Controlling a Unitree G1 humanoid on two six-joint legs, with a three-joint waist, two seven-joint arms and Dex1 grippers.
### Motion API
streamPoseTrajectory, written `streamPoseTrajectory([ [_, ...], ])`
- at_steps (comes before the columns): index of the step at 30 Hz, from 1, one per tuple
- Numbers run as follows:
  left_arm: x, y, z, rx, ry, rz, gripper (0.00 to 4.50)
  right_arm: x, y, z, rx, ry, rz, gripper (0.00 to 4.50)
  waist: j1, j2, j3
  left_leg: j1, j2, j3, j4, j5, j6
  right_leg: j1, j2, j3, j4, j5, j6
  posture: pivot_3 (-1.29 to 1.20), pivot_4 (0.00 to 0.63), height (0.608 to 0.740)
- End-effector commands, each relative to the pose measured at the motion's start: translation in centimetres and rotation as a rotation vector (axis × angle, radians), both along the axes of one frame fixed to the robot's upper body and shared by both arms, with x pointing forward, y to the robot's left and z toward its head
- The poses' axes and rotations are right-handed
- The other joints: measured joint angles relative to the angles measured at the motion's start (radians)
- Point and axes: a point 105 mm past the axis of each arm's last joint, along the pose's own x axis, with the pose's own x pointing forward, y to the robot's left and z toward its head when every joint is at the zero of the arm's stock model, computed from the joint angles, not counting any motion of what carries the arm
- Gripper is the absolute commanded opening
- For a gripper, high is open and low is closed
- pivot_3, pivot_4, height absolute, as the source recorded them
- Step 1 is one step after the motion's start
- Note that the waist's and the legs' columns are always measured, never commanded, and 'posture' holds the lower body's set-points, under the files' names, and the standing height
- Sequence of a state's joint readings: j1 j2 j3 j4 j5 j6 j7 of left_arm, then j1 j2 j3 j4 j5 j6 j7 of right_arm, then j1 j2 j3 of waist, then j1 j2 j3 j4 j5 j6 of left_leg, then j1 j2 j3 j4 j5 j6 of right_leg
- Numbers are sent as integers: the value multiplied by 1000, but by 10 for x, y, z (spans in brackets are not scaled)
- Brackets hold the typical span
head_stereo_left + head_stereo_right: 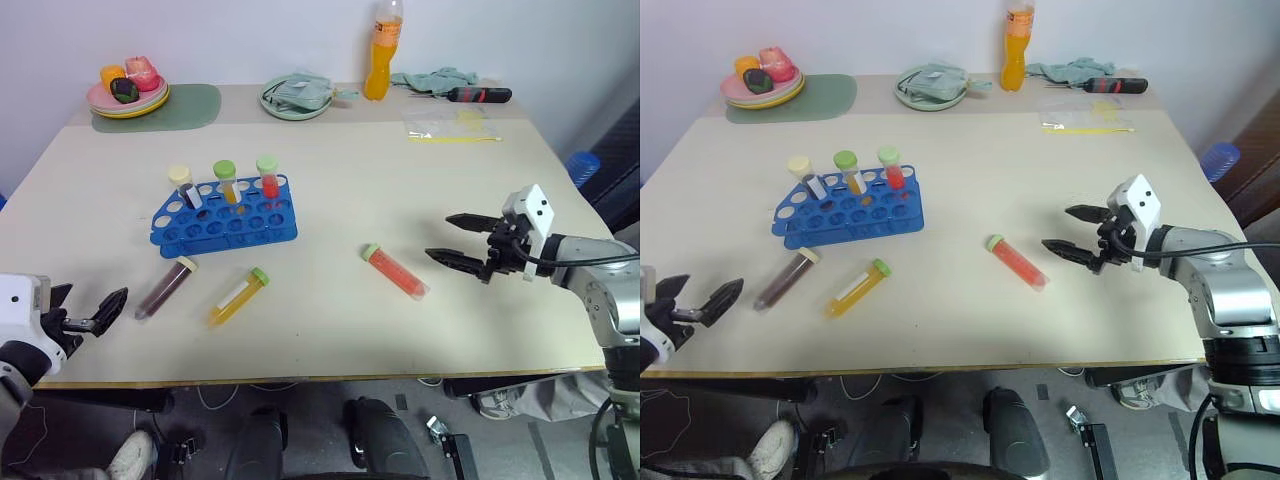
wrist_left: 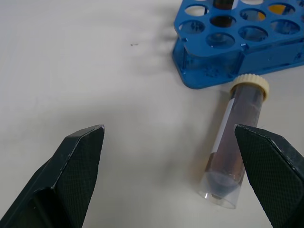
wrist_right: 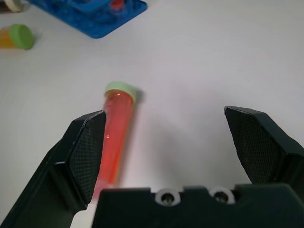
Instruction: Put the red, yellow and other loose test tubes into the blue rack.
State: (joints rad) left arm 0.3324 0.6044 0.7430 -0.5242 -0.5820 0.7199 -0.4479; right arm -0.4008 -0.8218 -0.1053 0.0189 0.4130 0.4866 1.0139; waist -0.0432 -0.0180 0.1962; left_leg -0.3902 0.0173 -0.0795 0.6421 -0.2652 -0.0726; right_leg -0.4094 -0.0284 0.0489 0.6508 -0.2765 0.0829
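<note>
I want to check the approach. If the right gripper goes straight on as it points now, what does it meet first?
Most likely the red tube lying on the table: the open right gripper points at it, nothing between. Height above it is unclear.

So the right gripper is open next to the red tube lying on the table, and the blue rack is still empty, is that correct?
Not quite: the blue rack already holds three capped tubes upright, as the left eye view shows. The right gripper is indeed open beside the red tube lying on the table.

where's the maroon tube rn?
In the left eye view, the maroon tube lies flat on the table's near-left part, just in front of the blue rack, left of the yellow tube.
</note>
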Motion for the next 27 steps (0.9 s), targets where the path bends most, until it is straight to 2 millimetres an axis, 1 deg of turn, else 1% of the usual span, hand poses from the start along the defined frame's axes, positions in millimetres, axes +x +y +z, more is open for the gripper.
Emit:
streamPoseTrajectory([
  [1, -5, -1, 10, 15, -35, 11, 4482, 6, 7, 10, -4, -48, 12, 4390, 0, 0, 0, 0, 0, 0, 0, 0, 0, 0, 0, 0, 0, 0, 0, 0, 150, 740],
  [5, -7, -1, 12, 5, -49, 19, 4482, 13, 9, 10, -25, -44, -16, 4390, 2, 0, 0, 0, 0, 0, 0, 0, 0, 0, 0, 0, 0, 0, 0, 0, 150, 740],
  [8, -3, -10, 13, 0, -59, -17, 4482, 15, 10, 10, -26, -18, -36, 4390, 4, 0, 0, 0, 0, 0, 0, 0, 0, 0, 0, 0, 0, 0, 0, 0, 150, 740],
  [10, 0, -22, 14, 5, -58, -69, 4482, 14, 13, 9, -51, 3, -44, 4390, 4, 0, 0, 0, 0, 0, 1, 0, 0, 0, 0, 0, 0, 0, 0, 0, 150, 740],
  [13, 12, -50, 17, -16, -81, -184, 4482, 15, 15, 5, -161, 29, -83, 4390, 5, 0, 0, 0, 0, 0, 1, 0, 0, 0, 0, 0, 0, 0, 0, 0, 150, 740],
  [15, 21, -70, 19, -45, -103, -279, 4482, 12, 17, 5, -228, 40, -98, 4390, 6, 0, 0, 0, 0, 0, 1, 0, 0, 0, 0, 0, 0, 0, 0, 0, 150, 740],
  [18, 32, -119, 11, -29, -59, -527, 4482, -2, 27, 16, -263, 114, -82, 4390, 8, 1, 0, -1, 0, 0, 2, 0, 0, 0, 0, 0, 0, 0, 0, 0, 150, 740],
  [20, 34, -145, 7, -21, -34, -678, 4482, -13, 37, 24, -240, 196, -69, 4390, 8, 1, 0, -1, -1, 0, 2, 0, 0, 0, 0, 0, 0, 0, 0, 0, 150, 740],
  [21, 35, -155, 5, -21, -27, -737, 4482, -17, 44, 25, -226, 239, -64, 4390, 7, 1, 0, -1, -1, 0, 2, 0, 0, 0, 0, 0, 0, 0, 0, 0, 150, 740],
  [23, 36, -167, 0, -18, -15, -819, 4482, -26, 60, 24, -237, 299, -44, 4390, 0, 1, 0, -1, 0, 0, 2, 0, 0, 0, 1, 0, 0, 0, 0, 0, 150, 740],
  [25, 40, -173, -5, -11, -10, -863, 4482, -32, 74, 20, -293, 331, -46, 4390, -2, 1, 0, 0, 0, 0, 1, -1, 1, 0, 1, 0, 1, 1, 1, 0, 150, 740],
  [27, 42, -185, -9, -13, -12, -918, 4482, -30, 80, 13, -342, 373, -87, 4390, 0, 2, 0, 0, 1, 0, 1, -1, 1, -1, 2, 0, 2, 1, 1, 0, 150, 740],
])
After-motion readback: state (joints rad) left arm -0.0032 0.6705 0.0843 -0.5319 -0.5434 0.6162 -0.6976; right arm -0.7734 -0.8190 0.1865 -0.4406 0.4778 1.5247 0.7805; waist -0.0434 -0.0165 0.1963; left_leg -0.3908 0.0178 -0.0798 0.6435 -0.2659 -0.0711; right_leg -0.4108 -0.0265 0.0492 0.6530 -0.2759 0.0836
